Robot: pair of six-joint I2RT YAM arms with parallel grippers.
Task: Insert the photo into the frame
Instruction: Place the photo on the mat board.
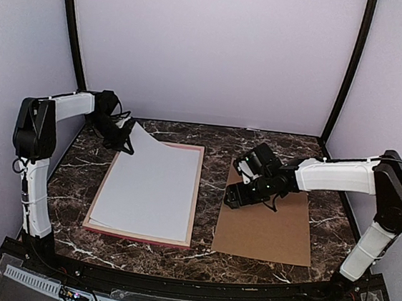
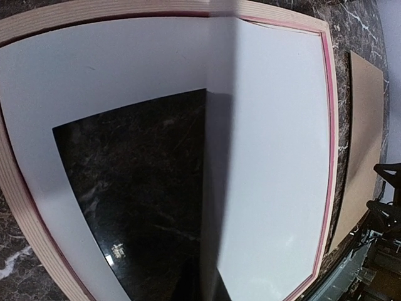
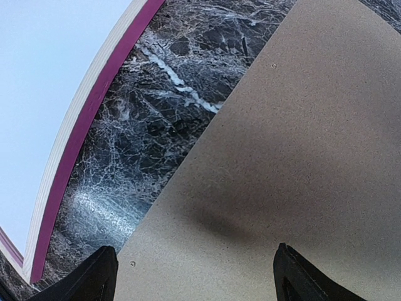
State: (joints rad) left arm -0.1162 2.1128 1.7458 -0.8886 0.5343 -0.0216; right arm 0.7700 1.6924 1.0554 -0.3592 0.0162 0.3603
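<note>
The pink frame [image 1: 136,236] lies flat on the table, left of centre. The photo [image 1: 150,185] lies on it white back up, with its far left corner lifted. My left gripper [image 1: 121,141] is shut on that corner. In the left wrist view the photo's white back [image 2: 276,157] rises over the white mat [image 2: 125,69], whose window shows dark marble, inside the frame [image 2: 330,125]. The printed side is hidden. My right gripper [image 1: 233,196] is open and empty, its jaws [image 3: 200,276] wide apart just above the brown backing panel [image 3: 301,157].
The brown hardboard backing panel [image 1: 264,229] lies right of the frame, a strip of marble table [image 1: 214,159] between them. It also shows in the left wrist view [image 2: 363,138]. Pale walls close in the back and sides.
</note>
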